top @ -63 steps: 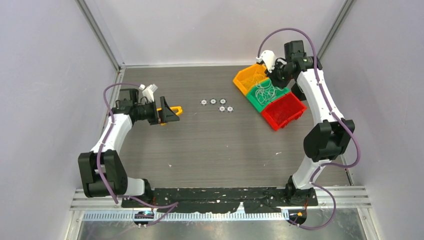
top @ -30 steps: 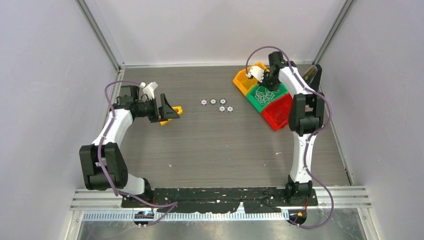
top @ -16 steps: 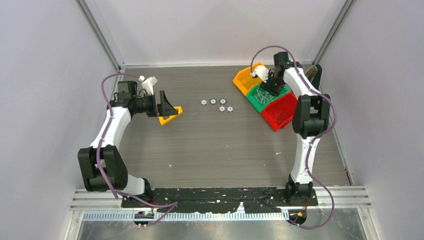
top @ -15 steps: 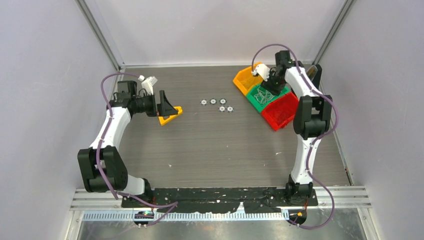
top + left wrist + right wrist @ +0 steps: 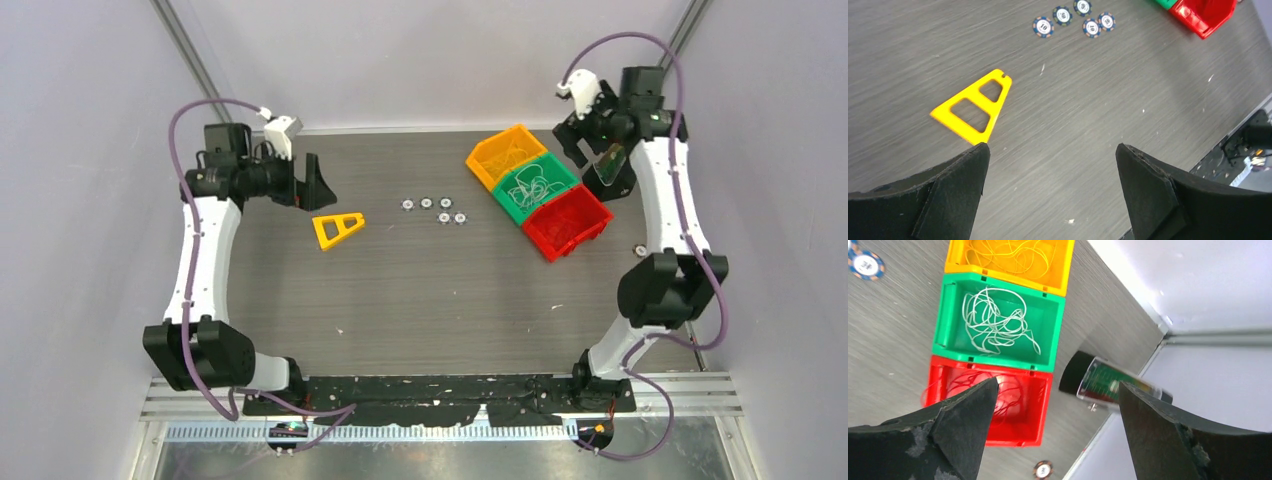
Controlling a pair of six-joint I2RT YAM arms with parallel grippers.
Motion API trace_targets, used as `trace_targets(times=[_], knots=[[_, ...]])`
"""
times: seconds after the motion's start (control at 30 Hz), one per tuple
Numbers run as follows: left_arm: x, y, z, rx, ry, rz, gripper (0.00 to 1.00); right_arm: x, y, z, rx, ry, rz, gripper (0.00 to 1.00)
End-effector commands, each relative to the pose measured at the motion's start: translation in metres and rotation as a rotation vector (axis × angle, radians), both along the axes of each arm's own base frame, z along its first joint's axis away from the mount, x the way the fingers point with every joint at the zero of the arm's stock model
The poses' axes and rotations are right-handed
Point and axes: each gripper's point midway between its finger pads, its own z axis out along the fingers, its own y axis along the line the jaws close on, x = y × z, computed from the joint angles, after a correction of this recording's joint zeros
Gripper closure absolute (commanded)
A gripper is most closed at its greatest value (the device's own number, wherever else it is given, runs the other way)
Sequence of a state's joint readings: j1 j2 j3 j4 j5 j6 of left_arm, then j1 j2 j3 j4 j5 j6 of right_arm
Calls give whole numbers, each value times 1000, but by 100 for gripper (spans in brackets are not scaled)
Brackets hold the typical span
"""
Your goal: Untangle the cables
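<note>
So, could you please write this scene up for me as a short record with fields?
orange bin: yellow cables, loose tangle
green bin: white cables, loose tangle
red bin: red cables, tangled
bin order: one row, green bin in the middle
chips: five clustered mid-scene
triangle: yellow, lying flat
left jaws: open, empty, near the triangle
right jaws: open, empty, up near the green bin
</note>
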State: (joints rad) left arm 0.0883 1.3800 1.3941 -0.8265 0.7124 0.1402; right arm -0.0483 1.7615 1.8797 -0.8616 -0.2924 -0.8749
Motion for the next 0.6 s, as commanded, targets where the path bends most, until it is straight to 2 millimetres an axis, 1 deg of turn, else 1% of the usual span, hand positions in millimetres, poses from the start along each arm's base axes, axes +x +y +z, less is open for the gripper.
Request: trace_targets(times=[0.0, 0.03, 0.07, 0.1, 0.13, 0.17, 0.2, 0.23, 0.27, 0.3, 0.33, 0.37, 0.4, 0.43, 0.47, 0.5, 0.53, 0.57], knots=[[-11, 12, 30, 117, 44, -16, 0, -39, 3, 46, 256, -39, -101, 4], [-16, 13, 33, 132, 82, -23, 0, -52, 3, 47, 302, -31, -113, 5], [-20, 14, 37, 139, 117, -28, 0, -59, 0, 46, 362, -17, -155, 5], [-23, 18, 37, 155, 155, -12, 0, -75, 7, 40, 410, 3, -149, 5], [-24, 25, 34, 183, 191, 31, 0, -80, 7, 37, 458, 6, -174, 5], [-25, 30, 30, 204, 220, 66, 0, -99, 13, 21, 489, 36, -177, 5], [-28, 34, 27, 219, 231, 85, 0, -102, 14, 17, 514, 26, -190, 5], [-30, 35, 24, 224, 236, 99, 0, -122, 19, -2, 527, 52, -199, 5], [-31, 36, 20, 221, 233, 115, 0, -125, 20, -6, 539, 35, -208, 5], [-32, 35, 16, 213, 226, 131, 0, -142, 22, -27, 546, 63, -229, 5], [-31, 35, 10, 209, 218, 151, 0, -153, 25, -47, 563, 104, -253, 5], [-31, 33, 5, 212, 207, 163, 0, -162, 27, -46, 571, 90, -258, 5], [-32, 32, 0, 221, 206, 168, 0, -171, 27, -62, 574, 123, -279, 5], [-34, 31, -6, 235, 203, 169, 1, -177, 28, -59, 578, 107, -286, 5], [-35, 29, -10, 246, 196, 166, 0, -184, 28, -68, 576, 128, -302, 5], [-34, 27, -13, 251, 182, 165, 1, -190, 28, -65, 575, 110, -306, 5], [-35, 28, -16, 253, 176, 170, 0, -194, 28, -69, 570, 116, -319, 5], [-36, 28, -18, 253, 176, 174, 0, -198, 28, -66, 567, 100, -318, 5]])
